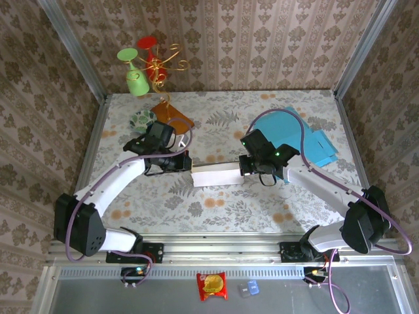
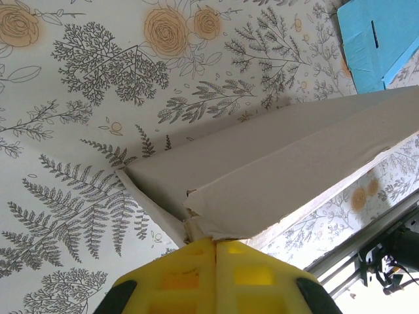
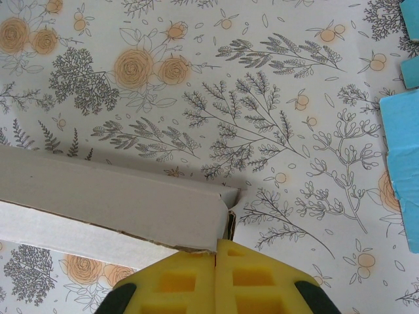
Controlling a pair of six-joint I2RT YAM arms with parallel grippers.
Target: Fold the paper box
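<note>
**Paper box** (image 1: pixel 217 175): white card, long and partly flattened. It lies across the middle of the desk (image 1: pixel 216 111), between the two arms, with one end at each wrist. In the left wrist view, the box (image 2: pixel 275 170) runs away towards the upper right as a tapering folded wedge, with a loose flap along its lower edge. In the right wrist view, the box (image 3: pixel 111 203) runs off to the left, showing a brown raw edge.

**Left arm** (image 1: pixel 114 176): reaches from its base up and inward, elbow bent, wrist pointing right at the box's left end. Left jaws together, yellow fingertips (image 2: pixel 190 268) pinching the card at that end.

**Right arm** (image 1: pixel 321 180): mirrors it, wrist pointing left at the box's right end. Right jaws together, yellow fingertips (image 3: pixel 177 278) clamped on the box corner.

**Blue card** (image 1: pixel 308 140): flat on the desk behind the right wrist.

**Patterned dish** (image 1: pixel 142 119) and **orange sheet** (image 1: pixel 172 112): far left of the desk.

**Gold wire stand** (image 1: pixel 163 65): far left corner, with a **green glass** (image 1: pixel 134 75) and a **red glass** (image 1: pixel 147 44).

**Snack packet** (image 1: pixel 211 286): on the metal ledge in front of the arm bases.
</note>
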